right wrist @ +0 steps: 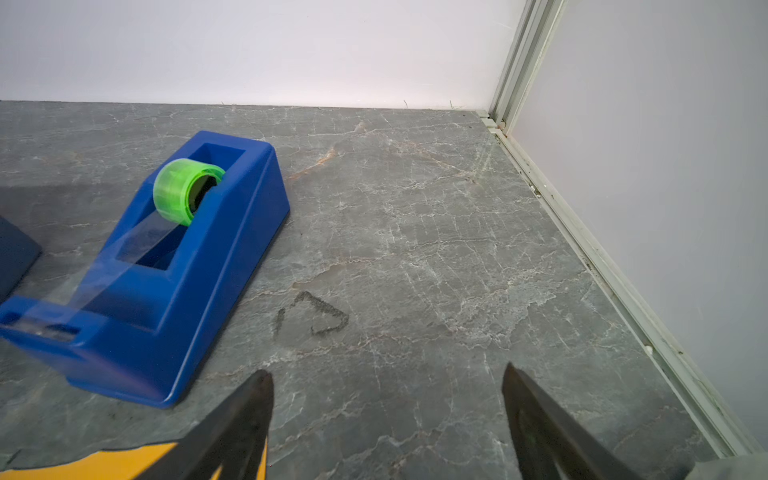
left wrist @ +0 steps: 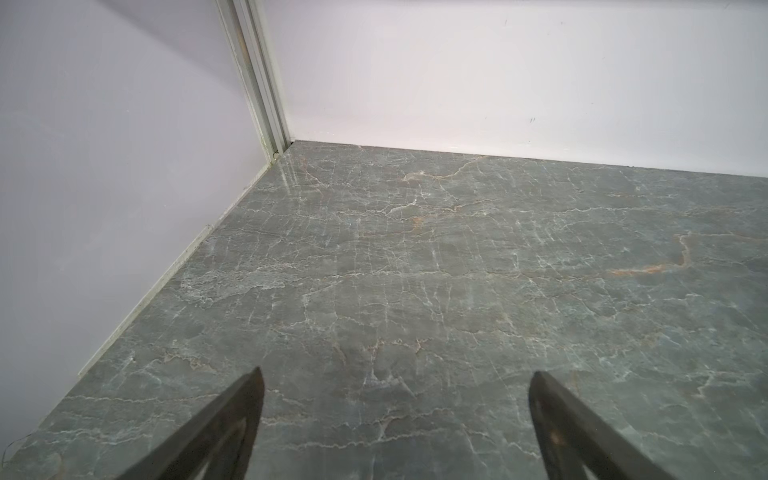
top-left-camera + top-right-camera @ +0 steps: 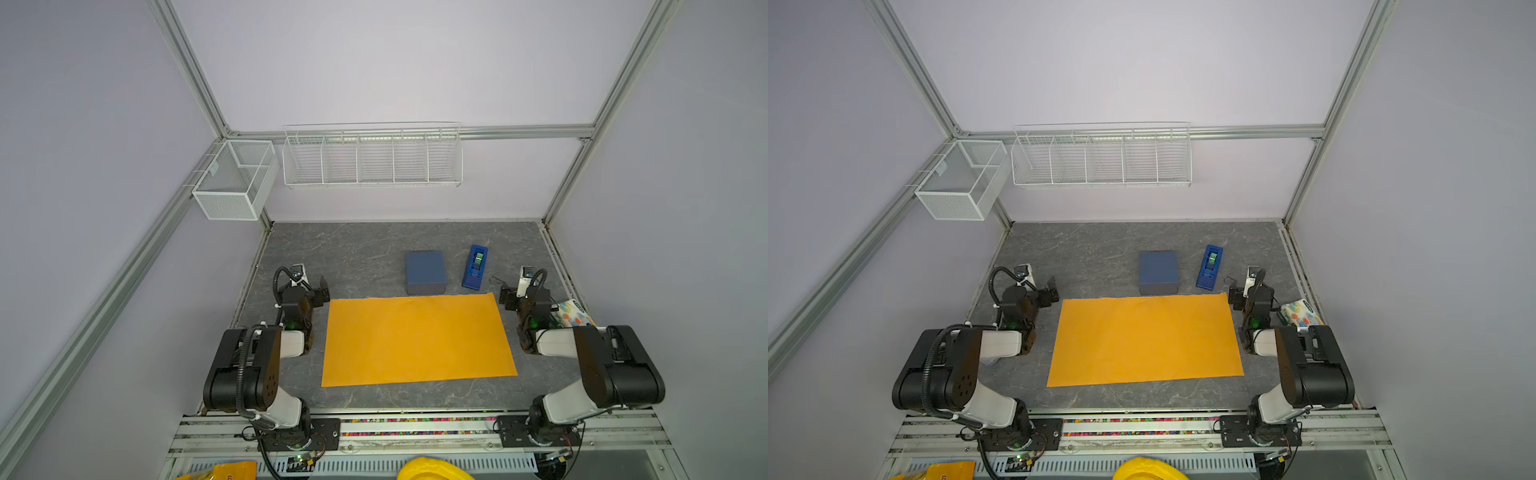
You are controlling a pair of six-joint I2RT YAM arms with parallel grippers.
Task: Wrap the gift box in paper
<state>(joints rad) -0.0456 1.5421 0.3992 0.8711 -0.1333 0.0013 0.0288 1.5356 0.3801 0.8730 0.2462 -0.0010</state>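
In both top views the orange-yellow paper (image 3: pixel 417 338) (image 3: pixel 1144 338) lies flat in the middle of the grey table. The slate-blue gift box (image 3: pixel 425 272) (image 3: pixel 1158 272) stands just behind the sheet's far edge, off the paper. My left gripper (image 3: pixel 323 291) (image 3: pixel 1053 289) hovers open by the sheet's far left corner; its wrist view shows only bare table between the fingers (image 2: pixel 245 415). Open and empty too, my right gripper (image 3: pixel 505 296) (image 3: pixel 1234 296) (image 1: pixel 386 382) sits at the sheet's far right corner. A corner of the paper (image 1: pixel 124 459) and an edge of the gift box (image 1: pixel 14 253) show in the right wrist view.
A bright-blue tape dispenser (image 3: pixel 475 267) (image 3: pixel 1209 267) (image 1: pixel 166 266) with a green roll stands right of the box. A colourful patterned packet (image 3: pixel 571 313) (image 3: pixel 1300 312) lies by the right wall behind the right arm. Wire baskets (image 3: pixel 372 160) hang on the back wall.
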